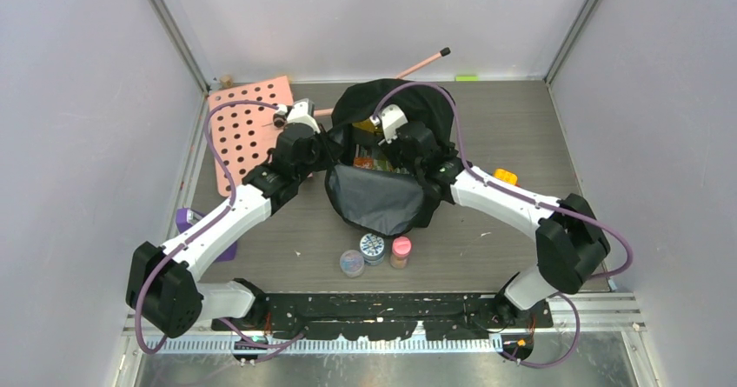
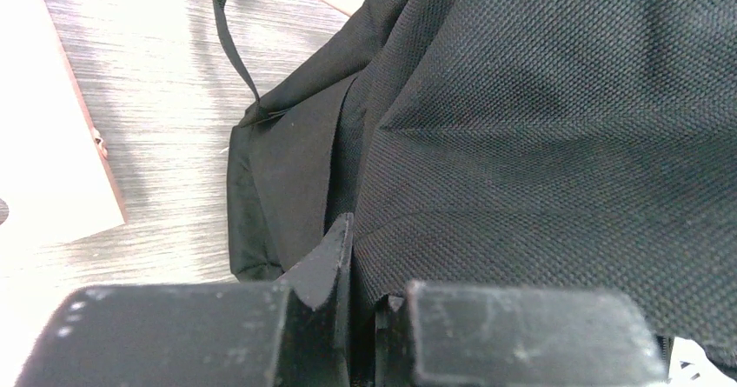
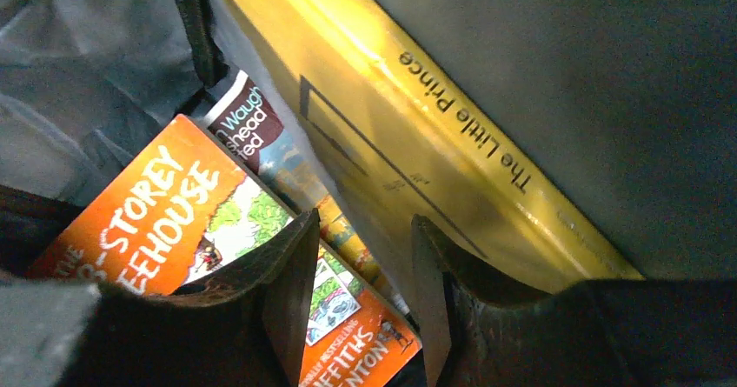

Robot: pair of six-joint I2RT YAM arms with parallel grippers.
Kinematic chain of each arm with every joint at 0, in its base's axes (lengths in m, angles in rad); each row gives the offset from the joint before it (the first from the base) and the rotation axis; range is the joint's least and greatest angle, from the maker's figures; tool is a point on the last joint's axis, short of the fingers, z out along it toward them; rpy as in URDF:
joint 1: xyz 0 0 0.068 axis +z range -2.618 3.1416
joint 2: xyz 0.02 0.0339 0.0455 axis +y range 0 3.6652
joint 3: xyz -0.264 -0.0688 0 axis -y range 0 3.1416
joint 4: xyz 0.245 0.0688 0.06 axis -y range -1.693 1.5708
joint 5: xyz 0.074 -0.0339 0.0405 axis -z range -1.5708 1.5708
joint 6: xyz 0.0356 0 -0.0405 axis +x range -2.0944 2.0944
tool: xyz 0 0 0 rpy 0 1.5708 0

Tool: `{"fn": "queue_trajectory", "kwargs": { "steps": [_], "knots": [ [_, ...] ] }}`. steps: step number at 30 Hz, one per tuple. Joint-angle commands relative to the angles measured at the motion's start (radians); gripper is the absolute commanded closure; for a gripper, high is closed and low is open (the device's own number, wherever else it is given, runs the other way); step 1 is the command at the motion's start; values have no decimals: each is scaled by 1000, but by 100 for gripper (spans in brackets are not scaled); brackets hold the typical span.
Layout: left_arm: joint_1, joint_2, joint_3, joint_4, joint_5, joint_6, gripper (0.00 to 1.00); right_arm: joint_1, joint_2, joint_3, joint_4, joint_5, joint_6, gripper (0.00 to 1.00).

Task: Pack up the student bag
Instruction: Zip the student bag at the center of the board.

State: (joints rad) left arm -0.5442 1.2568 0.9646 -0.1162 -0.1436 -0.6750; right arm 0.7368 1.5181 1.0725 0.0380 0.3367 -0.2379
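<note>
You are partway through: the student bag stands open in the middle of the surface, and a yellow book and an orange book are already inside. Your left pincer is closed tight on the black fabric at the bag's left side, and your right pincer is down in the mouth, jaws partly apart over the books; I cannot tell whether it grips one. Three small jars stand outside just in front of the bag, so I judge those are left to pack.
</note>
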Motion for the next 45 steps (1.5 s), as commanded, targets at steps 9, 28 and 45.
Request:
{"fn": "queue_trajectory", "kwargs": {
  "steps": [9,28,45],
  "knots": [
    [6,-3,49,82,11,-15,100,-84,115,129,-118,-198,-34,49],
    [7,-13,51,81,22,-15,100,100,-8,314,-118,95,-290,100],
    [15,33,88,40,49,-11,100,237,-189,135,-245,46,-118,26]
  ]
}}
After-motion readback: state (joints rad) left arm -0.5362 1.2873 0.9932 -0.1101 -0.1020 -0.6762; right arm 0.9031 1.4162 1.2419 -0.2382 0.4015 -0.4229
